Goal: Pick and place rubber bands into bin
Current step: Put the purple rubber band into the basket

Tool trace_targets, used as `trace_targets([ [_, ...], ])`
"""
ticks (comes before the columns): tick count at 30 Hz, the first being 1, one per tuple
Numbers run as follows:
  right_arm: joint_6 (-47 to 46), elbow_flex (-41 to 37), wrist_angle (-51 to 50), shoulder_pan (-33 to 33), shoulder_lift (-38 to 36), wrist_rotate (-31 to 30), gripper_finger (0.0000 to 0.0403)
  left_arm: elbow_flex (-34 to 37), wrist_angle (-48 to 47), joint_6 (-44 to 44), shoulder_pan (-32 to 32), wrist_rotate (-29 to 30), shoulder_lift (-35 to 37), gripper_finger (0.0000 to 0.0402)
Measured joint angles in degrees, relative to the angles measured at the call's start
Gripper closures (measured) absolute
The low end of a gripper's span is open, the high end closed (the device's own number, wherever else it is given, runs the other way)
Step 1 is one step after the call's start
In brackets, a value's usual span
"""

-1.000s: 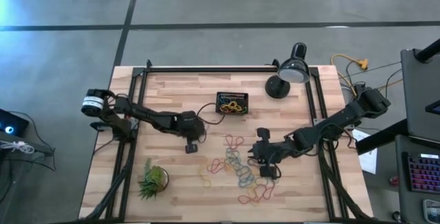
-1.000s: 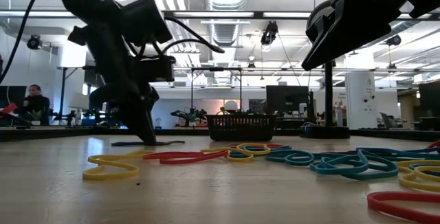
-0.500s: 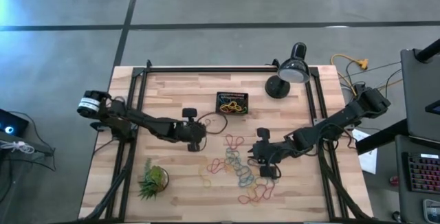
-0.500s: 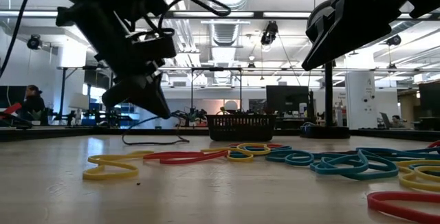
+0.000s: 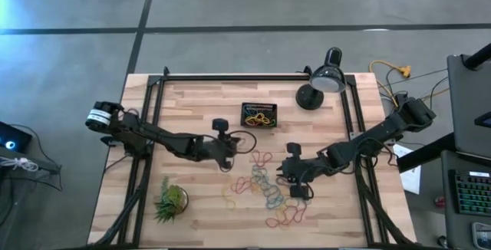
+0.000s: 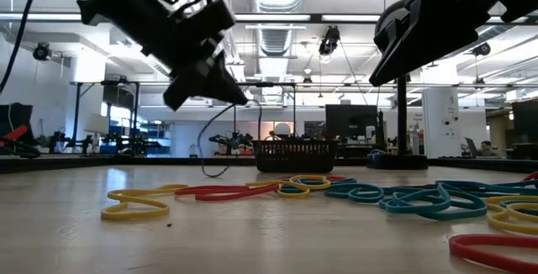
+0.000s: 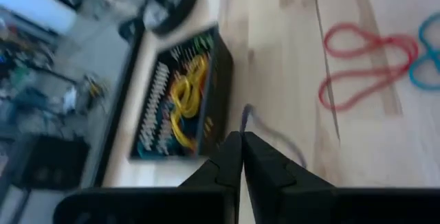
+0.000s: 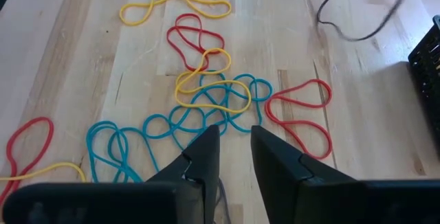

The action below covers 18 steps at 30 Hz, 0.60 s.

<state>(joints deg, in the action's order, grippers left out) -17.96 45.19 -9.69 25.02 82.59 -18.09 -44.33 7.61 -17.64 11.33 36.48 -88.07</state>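
Left gripper (image 7: 240,157) carries a dark band (image 6: 220,144) toward the bin (image 5: 258,115), right arm waits over the pile.

Left gripper's fingers are pinched together on a thin dark rubber band that dangles in a loop below it, its lower end still touching the desk (image 5: 192,97) – being lifted, prob. so the floppy loop won't drag or snag on the way. It sits near the bin, not yet over it; bin stands at the back-centre of the desk w/ yellow and other bands already inside. Next step, by my read: move over the rim and let go. Right gripper (image 8: 234,152) hovers just above the loose rubber bands (image 5: 265,189) – jaws a little apart, holding nothing – well placed for the next pick from the pile in front of the bin.
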Motion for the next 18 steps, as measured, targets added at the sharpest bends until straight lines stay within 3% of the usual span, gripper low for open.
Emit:
trace_targets([
  [8,0.1,0.0,0.0,0.0,0.0,0.0,0.0321,-6.1,1.1,-8.5,-2.0,-0.2,0.1,0.0401],
  [18,0.4,0.0,0.0,0.0,0.0,0.0,0.0326,-12.8,2.1,-14.7,-9.9,-9.5,0.1,0.0401],
])
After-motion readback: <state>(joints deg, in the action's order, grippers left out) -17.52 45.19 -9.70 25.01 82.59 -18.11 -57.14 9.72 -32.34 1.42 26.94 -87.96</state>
